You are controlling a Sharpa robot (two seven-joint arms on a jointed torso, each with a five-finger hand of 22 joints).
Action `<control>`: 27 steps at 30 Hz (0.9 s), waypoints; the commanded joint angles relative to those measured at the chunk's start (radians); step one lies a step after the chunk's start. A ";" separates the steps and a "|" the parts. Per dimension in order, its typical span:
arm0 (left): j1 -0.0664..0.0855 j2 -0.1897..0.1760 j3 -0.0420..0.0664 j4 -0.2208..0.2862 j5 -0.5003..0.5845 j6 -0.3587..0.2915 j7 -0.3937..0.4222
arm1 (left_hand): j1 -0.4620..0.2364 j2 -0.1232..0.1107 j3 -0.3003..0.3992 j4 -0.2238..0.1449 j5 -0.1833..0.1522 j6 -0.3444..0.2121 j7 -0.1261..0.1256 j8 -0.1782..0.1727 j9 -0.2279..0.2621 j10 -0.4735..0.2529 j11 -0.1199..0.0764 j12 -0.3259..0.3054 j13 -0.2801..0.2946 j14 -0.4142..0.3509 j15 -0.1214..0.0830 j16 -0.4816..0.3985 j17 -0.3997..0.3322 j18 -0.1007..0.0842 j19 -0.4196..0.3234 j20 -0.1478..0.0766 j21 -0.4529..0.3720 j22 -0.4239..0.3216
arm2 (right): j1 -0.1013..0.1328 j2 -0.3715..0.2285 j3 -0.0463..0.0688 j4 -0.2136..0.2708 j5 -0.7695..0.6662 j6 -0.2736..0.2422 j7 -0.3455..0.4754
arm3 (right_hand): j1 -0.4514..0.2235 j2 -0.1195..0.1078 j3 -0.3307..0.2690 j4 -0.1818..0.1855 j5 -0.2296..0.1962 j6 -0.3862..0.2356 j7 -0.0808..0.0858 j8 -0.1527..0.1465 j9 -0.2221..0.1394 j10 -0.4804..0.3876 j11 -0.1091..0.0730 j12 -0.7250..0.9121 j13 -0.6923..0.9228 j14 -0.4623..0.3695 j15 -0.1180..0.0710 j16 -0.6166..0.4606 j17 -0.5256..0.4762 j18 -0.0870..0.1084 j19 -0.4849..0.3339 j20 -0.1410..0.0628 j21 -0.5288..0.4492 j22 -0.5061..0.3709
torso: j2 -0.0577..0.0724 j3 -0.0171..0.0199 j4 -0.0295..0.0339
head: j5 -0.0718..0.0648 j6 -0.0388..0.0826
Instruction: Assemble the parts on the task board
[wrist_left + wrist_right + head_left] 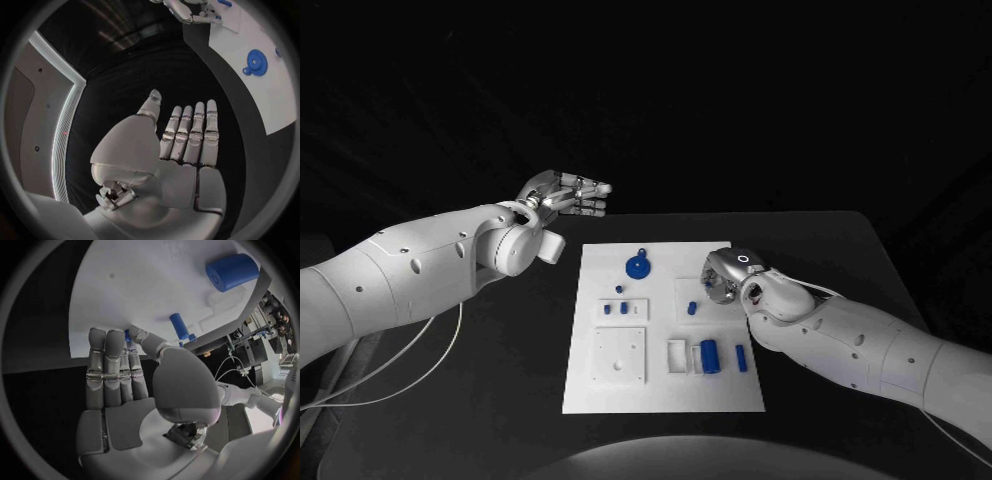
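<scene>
A: Is any writing seen on the task board?

B: No writing can be read. The white plate is laid in the middle of the black table. At its near end a blue cylinder and a thin blue pin are seen, farther away a blue gear.

A: And the right hand?

B: It is placed over the board's right side; a small blue part is between thumb and fingers, not yet held.

A: The left hand?

B: It is held beyond the board's far left corner, fingers straight and pressed together, nothing held.
</scene>
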 commanded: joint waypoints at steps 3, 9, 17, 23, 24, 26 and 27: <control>0.001 0.001 0.001 0.004 -0.006 0.014 0.005 | -0.005 0.009 -0.003 0.002 -0.002 -0.008 0.000 -0.002 0.000 -0.008 0.002 0.001 0.000 -0.003 0.001 0.004 0.001 0.016 -0.003 0.001 0.001 -0.002 | -0.012 0.002 -0.008 -0.002 -0.010 0.015 -0.013 | -0.013 0.005 0.015 0.003 -0.013 0.008 -0.001 -0.001 0.007 0.021 -0.012 0.004 0.003 0.005 -0.005 0.005 0.004 0.022 0.011 -0.005 0.000 0.016 | 0.000 -0.0003 0.0013 | 0.001 0.001; 0.001 0.000 0.001 0.011 -0.006 0.015 0.002 | -0.006 0.012 -0.003 0.006 -0.002 -0.007 0.000 -0.002 0.000 -0.008 0.002 0.001 0.000 -0.003 0.001 0.004 0.001 0.016 -0.003 0.001 0.001 -0.002 | -0.012 0.001 -0.007 0.001 -0.004 0.000 -0.012 | -0.013 0.005 0.017 0.004 -0.016 0.011 -0.002 -0.001 0.009 0.025 -0.013 0.004 0.003 0.005 -0.006 0.004 0.006 0.022 0.013 -0.005 -0.004 0.016 | 0.000 -0.0005 0.0013 | 0.003 0.002; 0.001 -0.001 0.001 0.011 -0.006 0.015 0.002 | -0.006 0.012 -0.003 0.006 -0.002 -0.007 0.000 -0.002 0.000 -0.008 0.002 0.001 0.000 -0.003 0.001 0.004 0.001 0.016 -0.003 0.001 0.001 -0.002 | -0.011 -0.005 -0.001 0.012 0.018 -0.010 -0.010 | -0.015 0.004 0.018 0.006 -0.022 0.012 -0.003 -0.001 0.011 0.027 -0.014 0.004 0.004 0.006 -0.006 0.004 0.009 0.021 0.016 -0.006 -0.008 0.016 | -0.001 -0.0010 0.0004 | 0.002 0.002; 0.001 0.000 0.001 0.008 -0.006 0.015 0.002 | -0.006 0.012 -0.003 0.006 -0.002 -0.007 0.000 -0.002 0.000 -0.008 0.002 0.001 0.000 -0.003 0.001 0.004 0.001 0.016 -0.003 0.001 0.001 -0.002 | -0.007 -0.011 0.025 0.022 0.073 0.007 0.003 | -0.016 0.006 0.015 0.008 -0.015 0.010 -0.002 -0.002 0.013 0.026 -0.014 0.004 0.003 0.006 -0.006 0.002 0.010 0.020 0.019 -0.006 -0.015 0.015 | 0.000 -0.0008 0.0003 | 0.002 0.006; 0.001 0.000 0.001 0.008 -0.006 0.015 0.002 | -0.006 0.012 -0.003 0.006 -0.002 -0.007 0.000 -0.002 0.000 -0.008 0.002 0.001 0.000 -0.003 0.001 0.004 0.001 0.016 -0.003 0.001 0.001 -0.002 | -0.005 -0.012 0.030 0.024 0.083 0.011 0.006 | -0.016 0.007 0.012 0.007 -0.015 0.010 -0.002 -0.002 0.013 0.026 -0.014 0.004 0.003 0.005 -0.006 0.002 0.010 0.019 0.019 -0.006 -0.016 0.016 | 0.000 -0.0008 0.0003 | 0.002 0.006; 0.001 0.001 0.001 0.007 -0.006 0.015 0.002 | -0.006 0.012 -0.003 0.006 -0.002 -0.007 0.000 -0.002 0.000 -0.008 0.002 0.001 0.000 -0.003 0.001 0.004 0.001 0.016 -0.003 0.001 0.001 -0.002 | -0.003 -0.016 0.037 0.028 0.098 0.018 0.010 | -0.016 0.007 0.012 0.007 -0.015 0.010 -0.002 -0.002 0.013 0.026 -0.014 0.004 0.003 0.005 -0.006 0.002 0.010 0.019 0.019 -0.006 -0.016 0.016 | 0.000 -0.0003 0.0001 | 0.001 0.006; 0.001 0.001 0.001 0.007 -0.006 0.015 0.002 | -0.006 0.012 -0.003 0.006 -0.002 -0.007 0.000 -0.002 0.000 -0.008 0.002 0.001 0.000 -0.003 0.001 0.004 0.001 0.016 -0.003 0.001 0.001 -0.002 | -0.002 -0.018 0.042 0.031 0.106 0.022 0.012 | -0.016 0.009 0.008 0.006 -0.014 0.009 -0.002 -0.002 0.014 0.025 -0.014 0.004 0.003 0.006 -0.006 0.000 0.011 0.019 0.020 -0.006 -0.022 0.016 | 0.000 -0.0003 0.0001 | 0.001 0.006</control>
